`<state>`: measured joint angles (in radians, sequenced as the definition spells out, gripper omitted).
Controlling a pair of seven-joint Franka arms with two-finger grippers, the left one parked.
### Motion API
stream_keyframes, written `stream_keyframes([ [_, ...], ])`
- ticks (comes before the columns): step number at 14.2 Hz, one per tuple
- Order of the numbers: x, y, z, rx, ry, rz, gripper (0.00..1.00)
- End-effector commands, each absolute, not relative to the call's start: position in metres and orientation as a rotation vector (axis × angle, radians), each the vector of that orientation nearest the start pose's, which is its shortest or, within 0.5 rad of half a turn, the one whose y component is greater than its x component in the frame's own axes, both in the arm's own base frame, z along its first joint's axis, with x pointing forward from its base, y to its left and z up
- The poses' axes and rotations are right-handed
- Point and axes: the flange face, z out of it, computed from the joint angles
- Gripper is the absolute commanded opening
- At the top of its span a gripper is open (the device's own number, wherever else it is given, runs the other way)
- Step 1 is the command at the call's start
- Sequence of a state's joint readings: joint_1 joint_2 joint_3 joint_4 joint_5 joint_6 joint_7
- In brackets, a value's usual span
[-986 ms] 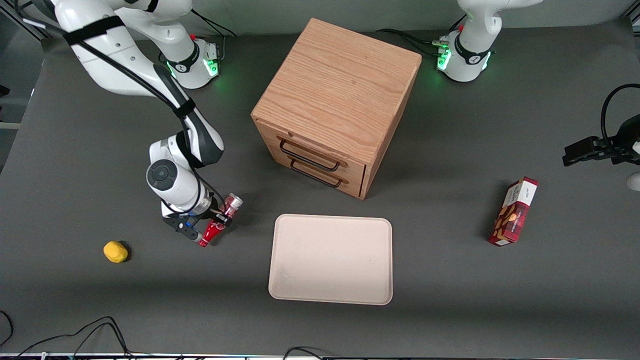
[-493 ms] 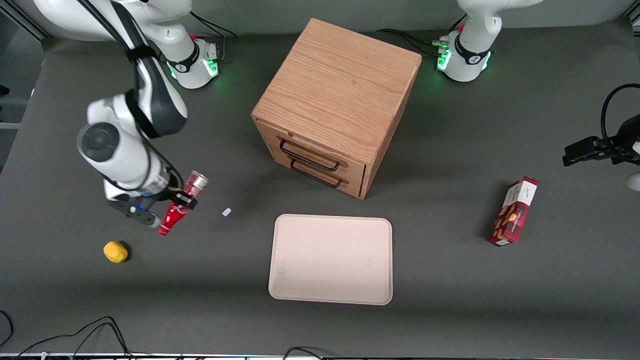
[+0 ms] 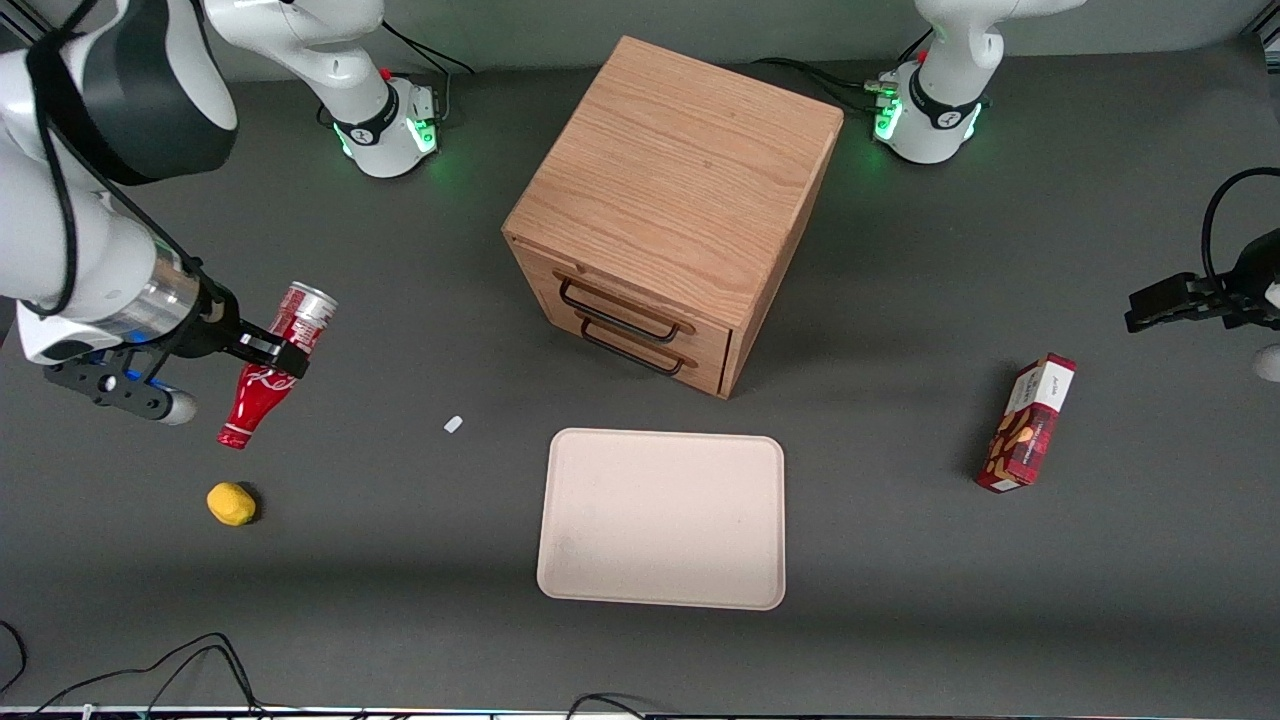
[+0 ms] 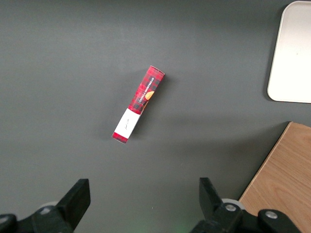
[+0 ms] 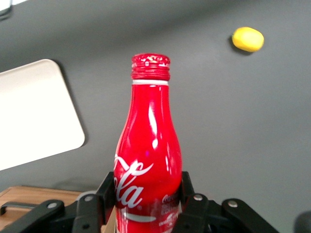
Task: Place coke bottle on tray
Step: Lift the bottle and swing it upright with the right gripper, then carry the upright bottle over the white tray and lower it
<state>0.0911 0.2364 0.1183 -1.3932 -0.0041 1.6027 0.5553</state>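
Right now the claw is up in the air at the working arm's end of the surface, and it is pinching the coke bottle around the lower body. From the wrist camera the two black fingers press on either side of the red bottle, just above its silvery band, with the white script lettering sitting between them. Seen from the front, the bottle hangs tilted: silvery base up and farther from the camera, red cap pointing down and nearer to it. It touches nothing but the claw, well clear of the dark surface below.

And the tray? It lies flat and pale on the surface, well apart from the bottle, toward the middle of the table and in front of the wooden drawer cabinet. The wrist camera catches two rounded corners of that tray.

Down on the surface near the bottle's cap sits a small yellow object, nearer to the front camera than the claw; it shows in the wrist view too. A tiny white scrap lies between the bottle and the tray. Way off toward the parked arm's end, a red snack box lies on the surface.
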Motion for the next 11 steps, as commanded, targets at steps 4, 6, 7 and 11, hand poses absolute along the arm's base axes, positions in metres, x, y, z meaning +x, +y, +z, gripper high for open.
stream_keyframes([
  [4,0.691,0.206,0.510,-3.020,0.320,0.095,0.00],
  [6,0.702,0.247,0.478,-3.010,0.270,0.063,0.00],
  [7,0.707,0.260,0.464,-2.997,0.255,0.027,0.00],
  [11,0.715,0.313,0.392,-2.971,0.221,-0.033,0.00],
])
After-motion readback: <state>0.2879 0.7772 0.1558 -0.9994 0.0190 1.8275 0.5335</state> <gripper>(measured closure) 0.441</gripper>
